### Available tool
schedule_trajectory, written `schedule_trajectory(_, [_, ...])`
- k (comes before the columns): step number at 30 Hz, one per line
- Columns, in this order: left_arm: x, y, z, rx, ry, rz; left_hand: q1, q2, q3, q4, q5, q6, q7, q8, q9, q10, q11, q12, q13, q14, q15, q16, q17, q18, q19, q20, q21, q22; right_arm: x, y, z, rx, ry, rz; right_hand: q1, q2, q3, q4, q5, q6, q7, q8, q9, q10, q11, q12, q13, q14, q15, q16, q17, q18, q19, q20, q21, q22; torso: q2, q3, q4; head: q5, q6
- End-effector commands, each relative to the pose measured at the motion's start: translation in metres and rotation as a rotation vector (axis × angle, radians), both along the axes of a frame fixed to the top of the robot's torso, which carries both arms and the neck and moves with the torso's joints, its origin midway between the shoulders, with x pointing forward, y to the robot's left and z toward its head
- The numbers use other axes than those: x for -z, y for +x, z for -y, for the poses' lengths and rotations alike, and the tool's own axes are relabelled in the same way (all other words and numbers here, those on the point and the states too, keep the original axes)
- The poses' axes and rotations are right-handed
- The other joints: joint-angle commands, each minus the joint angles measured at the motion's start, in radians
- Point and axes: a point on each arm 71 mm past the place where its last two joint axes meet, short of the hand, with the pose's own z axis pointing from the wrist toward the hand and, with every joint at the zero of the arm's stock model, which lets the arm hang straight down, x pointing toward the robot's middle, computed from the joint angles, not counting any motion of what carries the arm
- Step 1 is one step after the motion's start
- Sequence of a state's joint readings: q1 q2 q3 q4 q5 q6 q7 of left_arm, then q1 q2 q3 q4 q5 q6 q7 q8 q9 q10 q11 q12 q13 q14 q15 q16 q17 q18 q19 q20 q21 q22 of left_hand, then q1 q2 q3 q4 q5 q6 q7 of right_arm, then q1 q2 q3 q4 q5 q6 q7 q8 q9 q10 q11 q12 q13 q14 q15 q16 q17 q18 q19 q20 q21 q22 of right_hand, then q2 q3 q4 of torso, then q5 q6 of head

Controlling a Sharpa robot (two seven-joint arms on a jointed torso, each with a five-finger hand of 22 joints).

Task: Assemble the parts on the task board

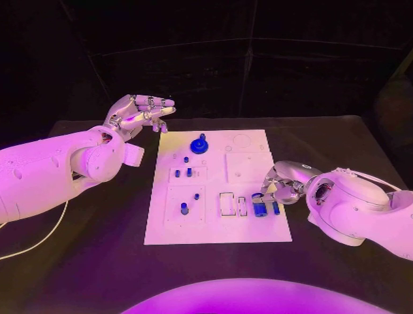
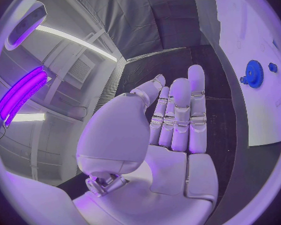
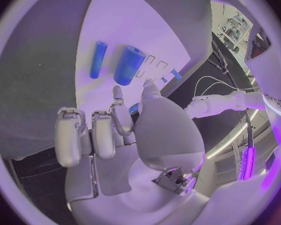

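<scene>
The white task board [image 1: 216,226] lies mid-table. A blue gear [image 1: 199,145] [image 2: 254,74] stands near its far edge, and several small blue pegs [image 1: 184,209] stand in its left half. A thick blue cylinder [image 1: 259,205] [image 3: 128,65] and a thin one [image 1: 275,207] [image 3: 98,59] lie side by side near the board's right edge. My right hand [image 1: 282,184] [image 3: 118,130] hovers just behind them with its fingers curled. Nothing sits pinched between thumb and finger. My left hand [image 1: 140,114] [image 2: 178,120] is raised off the board's far left corner, flat and holding nothing.
Rectangular slots [image 1: 227,203] lie in the board just left of the two cylinders. A white cable [image 1: 37,242] trails over the black table [image 1: 93,261] under my left arm. Bare table surrounds the board on all sides.
</scene>
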State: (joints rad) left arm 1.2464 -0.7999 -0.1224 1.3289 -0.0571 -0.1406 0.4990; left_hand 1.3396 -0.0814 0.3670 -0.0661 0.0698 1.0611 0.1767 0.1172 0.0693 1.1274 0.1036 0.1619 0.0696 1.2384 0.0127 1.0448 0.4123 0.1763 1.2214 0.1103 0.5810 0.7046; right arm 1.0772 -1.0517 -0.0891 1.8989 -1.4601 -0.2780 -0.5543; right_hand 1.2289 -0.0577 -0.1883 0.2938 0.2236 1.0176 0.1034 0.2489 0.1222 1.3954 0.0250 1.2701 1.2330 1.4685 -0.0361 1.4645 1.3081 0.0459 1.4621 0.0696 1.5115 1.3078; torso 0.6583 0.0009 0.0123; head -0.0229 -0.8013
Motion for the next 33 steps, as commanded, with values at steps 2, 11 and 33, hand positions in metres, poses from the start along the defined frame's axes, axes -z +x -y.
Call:
schedule_trajectory(2, [-0.001, 0.0, 0.001, 0.011, -0.007, 0.002, -0.002, 0.01, -0.005, 0.002, 0.004, -0.005, -0.002, 0.005, 0.0, -0.01, 0.001, 0.003, 0.0, -0.007, 0.003, -0.003, -0.002, 0.006, -0.004, 0.003, -0.003, -0.001, 0.007, -0.003, -0.002, -0.022, -0.051, -0.029, -0.021, 0.001, -0.009, 0.0, 0.006, 0.008, 0.0, 0.008, 0.004, 0.01, -0.001, 0.007, 0.008, 0.063, -0.008, 0.007, 0.041, -0.02, 0.036, -0.001, 0.004, 0.162, 0.001, 0.0004, 0.0003, -0.001, -0.001])
schedule_trajectory(11, [-0.001, 0.0, -0.001, 0.01, -0.006, 0.0, -0.002, 0.01, -0.005, 0.002, 0.004, -0.005, -0.002, 0.005, 0.0, -0.01, 0.001, 0.003, 0.0, -0.007, 0.003, -0.003, -0.002, 0.006, -0.004, 0.003, -0.003, -0.001, 0.013, -0.002, -0.004, -0.039, -0.089, -0.026, -0.027, 0.003, -0.011, -0.001, 0.011, 0.01, -0.001, 0.011, 0.007, 0.01, -0.002, 0.008, 0.01, 0.063, -0.009, 0.008, 0.043, -0.02, 0.036, -0.001, 0.005, 0.162, 0.001, -0.0001, -0.0008, 0.001, -0.004])
schedule_trajectory(33, [-0.001, -0.001, -0.004, 0.01, -0.004, -0.006, -0.005, 0.01, -0.007, 0.004, 0.004, -0.006, -0.002, 0.006, 0.0, -0.011, 0.001, 0.004, 0.0, -0.007, 0.003, -0.003, -0.002, 0.006, -0.004, 0.003, -0.004, -0.002, 0.026, -0.007, -0.015, -0.076, -0.123, -0.042, 0.095, 0.055, 0.018, -0.038, 0.122, 0.044, -0.016, 0.036, 0.037, 0.03, -0.016, 0.034, 0.055, 0.063, -0.02, 0.01, 0.051, -0.023, 0.044, -0.01, 0.011, 0.175, 0.0, 0.0002, -0.0012, 0.005, -0.015])
